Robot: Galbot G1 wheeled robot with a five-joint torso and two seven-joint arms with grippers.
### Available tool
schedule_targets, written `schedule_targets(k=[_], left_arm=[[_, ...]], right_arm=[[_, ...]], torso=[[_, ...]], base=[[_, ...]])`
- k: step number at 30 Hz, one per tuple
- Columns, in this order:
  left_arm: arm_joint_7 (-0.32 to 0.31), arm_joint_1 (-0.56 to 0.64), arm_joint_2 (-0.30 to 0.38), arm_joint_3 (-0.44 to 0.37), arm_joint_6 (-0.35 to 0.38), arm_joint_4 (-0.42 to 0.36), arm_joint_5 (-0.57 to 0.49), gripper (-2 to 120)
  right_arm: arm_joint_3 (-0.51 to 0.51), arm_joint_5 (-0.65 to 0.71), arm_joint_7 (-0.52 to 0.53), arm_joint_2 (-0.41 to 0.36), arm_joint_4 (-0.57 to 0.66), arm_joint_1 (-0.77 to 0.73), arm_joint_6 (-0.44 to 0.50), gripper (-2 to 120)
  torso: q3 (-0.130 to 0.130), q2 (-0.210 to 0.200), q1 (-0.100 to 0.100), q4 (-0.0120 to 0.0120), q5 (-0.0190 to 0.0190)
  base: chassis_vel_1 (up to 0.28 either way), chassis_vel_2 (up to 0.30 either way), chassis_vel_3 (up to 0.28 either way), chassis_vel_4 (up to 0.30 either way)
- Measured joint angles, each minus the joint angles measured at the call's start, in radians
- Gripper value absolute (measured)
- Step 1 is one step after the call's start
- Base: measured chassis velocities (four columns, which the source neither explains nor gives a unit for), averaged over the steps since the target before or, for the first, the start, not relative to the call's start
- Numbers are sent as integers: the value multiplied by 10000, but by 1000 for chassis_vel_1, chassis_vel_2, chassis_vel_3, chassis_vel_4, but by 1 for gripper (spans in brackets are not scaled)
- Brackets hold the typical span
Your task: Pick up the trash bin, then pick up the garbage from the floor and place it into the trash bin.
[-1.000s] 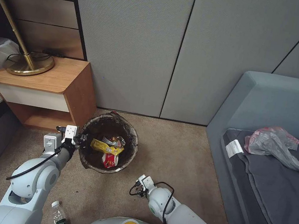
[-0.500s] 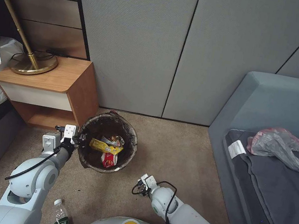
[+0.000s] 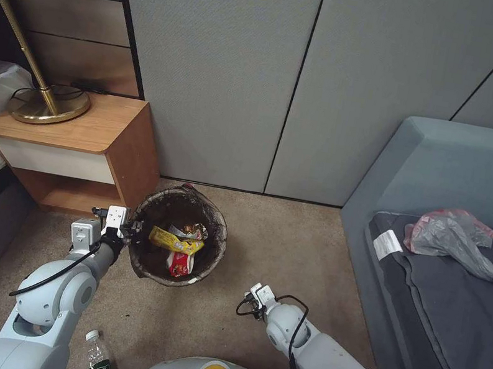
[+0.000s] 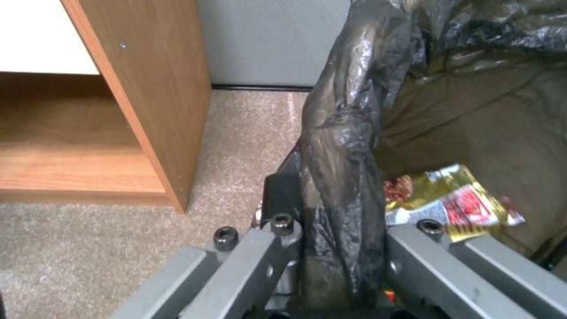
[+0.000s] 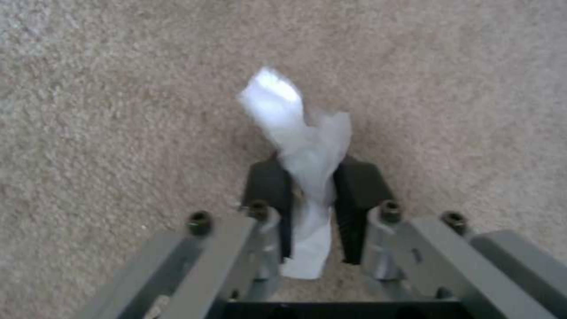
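Head view: left tool (image 3: 130, 229) clamps trash bin (image 3: 214, 248) rim at 9 o'clock w/ wrappers (image 3: 175, 242) inside, right tool (image 5: 313, 208) pinches white tissue (image 5: 307, 146) over carpet, bottle (image 3: 98, 364) cut off.

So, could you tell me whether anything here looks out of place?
Yes: a clear plastic bottle lies on the carpet beside the robot's base, not in the trash bin, and a grey-pink plastic bag sits crumpled on the dark mattress.

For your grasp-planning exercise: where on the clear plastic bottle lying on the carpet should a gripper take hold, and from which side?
Probably the mid-body of the bottle, coming from above with jaws across its width. It lies on its side on the carpet beside the left arm, cap pointing away from the robot, so the round body is the exposed part.
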Motion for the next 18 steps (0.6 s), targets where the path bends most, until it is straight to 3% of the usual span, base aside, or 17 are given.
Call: schedule_targets(k=[4, 5, 18], left_arm=[[2, 1, 7, 1, 1, 0, 1, 0], [3, 0, 11, 1, 1, 0, 2, 0], [10, -4, 23, 65, 0, -5, 47, 0]], right_arm=[[34, 47, -5, -80, 87, -4, -20, 12], [38, 60, -6, -94, 104, -5, -24, 0], [148, 344, -76, -423, 553, -21, -110, 0]], torso=[[0, 0, 0, -1, 14], [0, 0, 0, -1, 18], [-2, 0, 0, 2, 21]], base=[[0, 0, 0, 0], [0, 0, 0, 0], [0, 0, 0, 0]])
